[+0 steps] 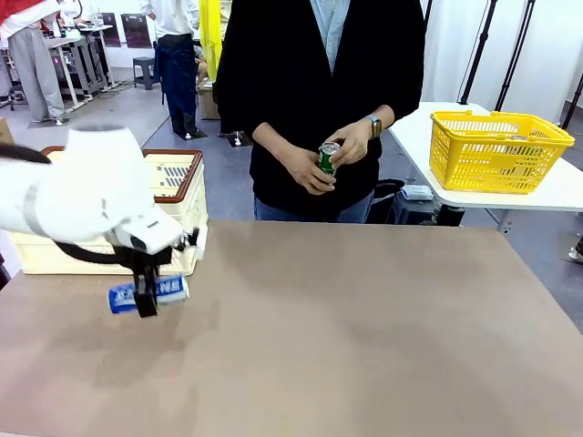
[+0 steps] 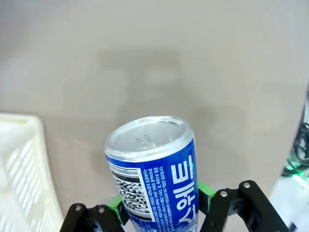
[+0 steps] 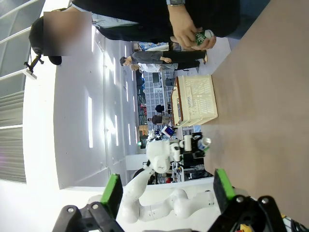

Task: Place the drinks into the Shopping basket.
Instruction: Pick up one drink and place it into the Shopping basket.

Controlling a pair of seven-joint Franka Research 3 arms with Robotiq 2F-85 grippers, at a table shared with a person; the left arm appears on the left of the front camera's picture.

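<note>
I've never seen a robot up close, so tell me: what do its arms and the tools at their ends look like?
The left arm is smooth, rounded white casing, with a black cable looping under it. The left tool at its end is black. The right tool is black too, two fingers with bright green pads and silver screws.

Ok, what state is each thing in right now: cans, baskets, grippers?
Left gripper: shut on the blue slim drink can with white lettering.
Blue can: lying sideways in that grip.
Right gripper: open, holding nothing.
Green drink can with silver top: upright in the person's hands.
Cream-white plastic shopping basket with brown rim: upright, contents mostly hidden.
Yellow mesh basket: upright, looks empty.
</note>
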